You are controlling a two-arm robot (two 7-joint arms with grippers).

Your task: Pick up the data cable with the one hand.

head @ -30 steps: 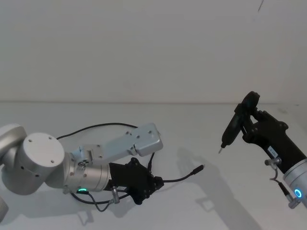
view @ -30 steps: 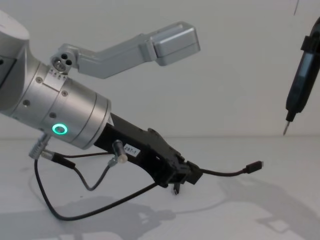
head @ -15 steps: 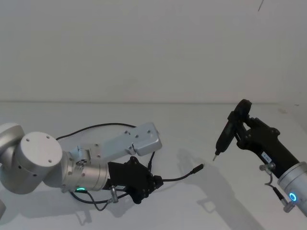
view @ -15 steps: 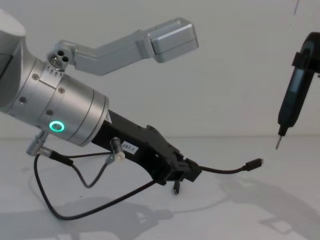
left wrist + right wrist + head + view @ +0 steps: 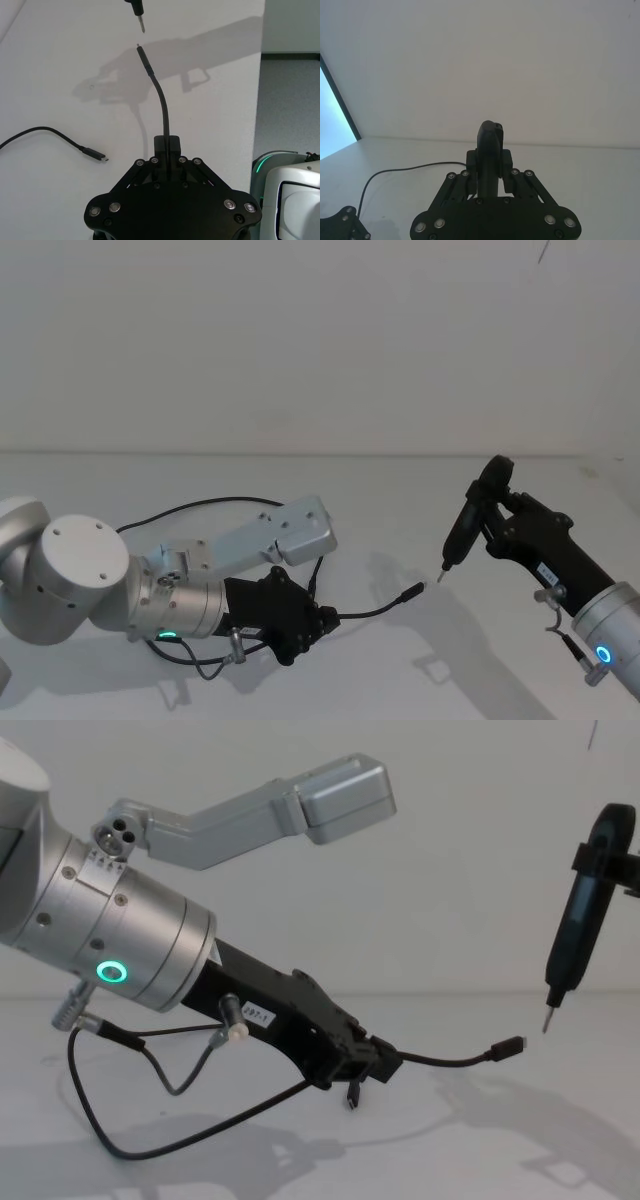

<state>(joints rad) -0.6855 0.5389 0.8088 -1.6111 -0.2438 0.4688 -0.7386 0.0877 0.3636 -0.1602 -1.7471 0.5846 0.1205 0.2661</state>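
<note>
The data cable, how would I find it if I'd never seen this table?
Find the big silver left arm; its black left end effector is clamped on the data cable. It's a thin black cord, one plug sticking out toward the pen-like tool in the right end effector. Only the cable bends.

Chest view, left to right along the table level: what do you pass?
Green ring light → left end effector, shut on the cable → free cable plug → pen tool held by the right end effector.
</note>
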